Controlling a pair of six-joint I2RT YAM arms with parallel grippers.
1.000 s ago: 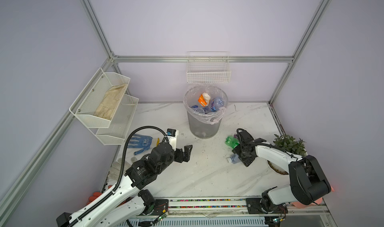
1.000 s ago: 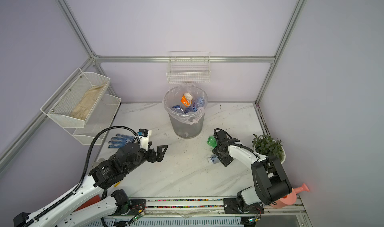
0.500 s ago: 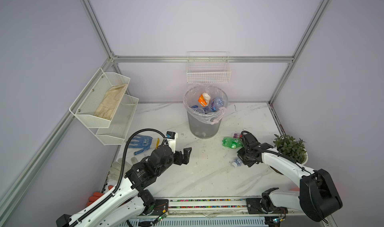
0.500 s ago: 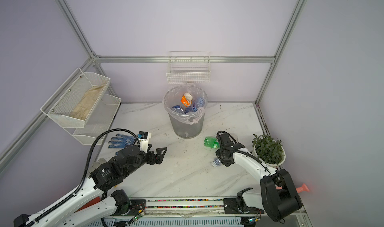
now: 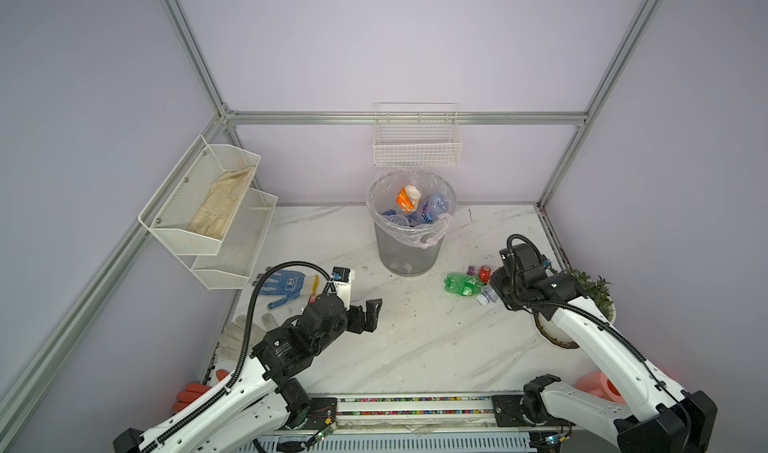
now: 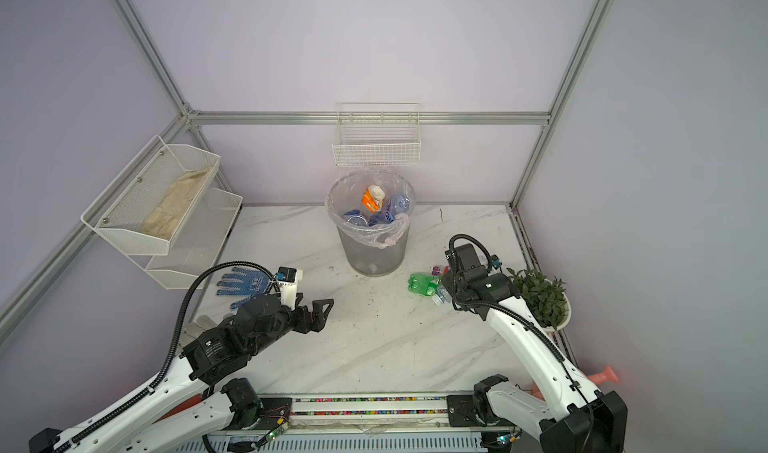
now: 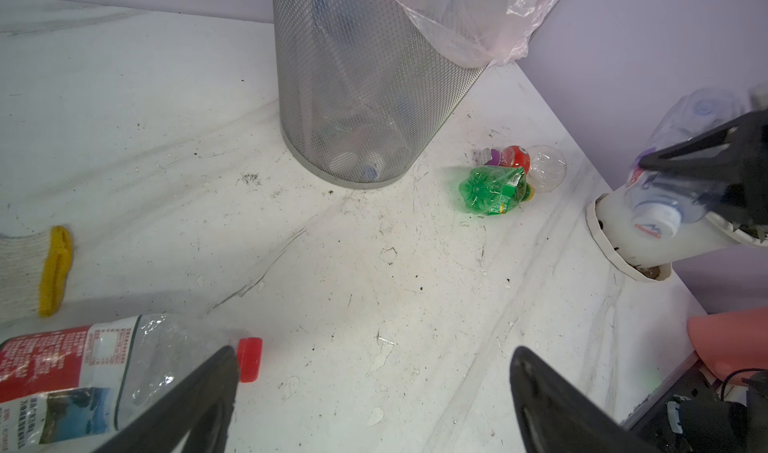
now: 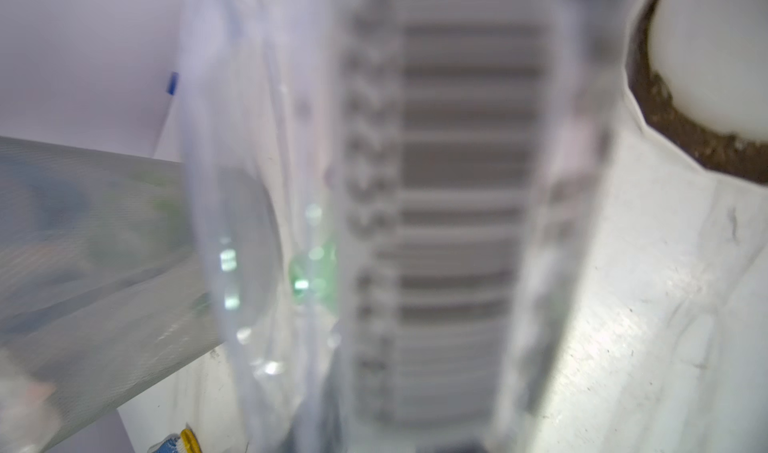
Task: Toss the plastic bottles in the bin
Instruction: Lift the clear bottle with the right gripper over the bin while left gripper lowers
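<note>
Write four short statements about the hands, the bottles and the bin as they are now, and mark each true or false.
1. The left hand is open and holds nothing. True.
2. The green bottle is inside the bin. False: it lies on the table beside the bin.
3. The right hand is closed on a clear bottle. True.
4. The bin holds no bottles. False: several lie inside, among them an orange-labelled bottle.

The left hand [image 5: 370, 314] hovers low with jaws spread wide; the right hand [image 5: 498, 292], arm stretched forward, is clamped around a clear bottle [image 7: 660, 201].
</note>
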